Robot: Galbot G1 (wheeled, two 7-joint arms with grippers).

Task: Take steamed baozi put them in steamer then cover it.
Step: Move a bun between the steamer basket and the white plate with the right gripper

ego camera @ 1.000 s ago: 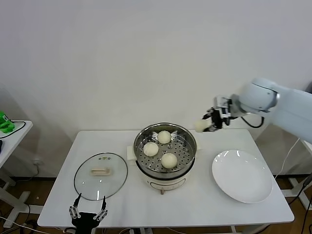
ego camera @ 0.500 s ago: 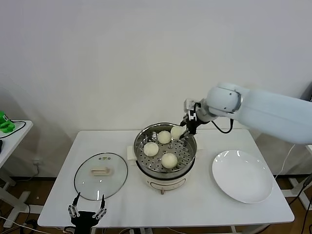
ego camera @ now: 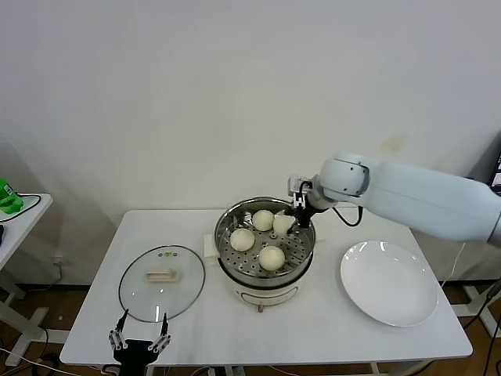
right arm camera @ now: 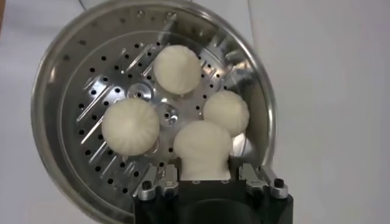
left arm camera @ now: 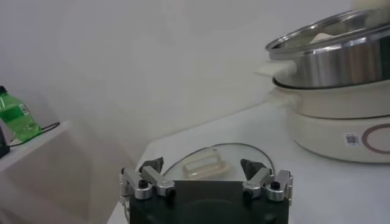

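A: Status? 
B: 3 baozi (ego camera: 272, 257) in steamer (ego camera: 305, 254); right gripper (ego camera: 290, 220) clamps 4th over tray. 
A: Left? 
B: Left gripper (ego camera: 141, 342) jaws wide, idle nr cover (ego camera: 161, 280), still off.

No legible text or labels.

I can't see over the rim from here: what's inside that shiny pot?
Inside the steamer, three baozi rest on the perforated tray. The right gripper holds a fourth baozi over it. The tray hides whatever lies below.
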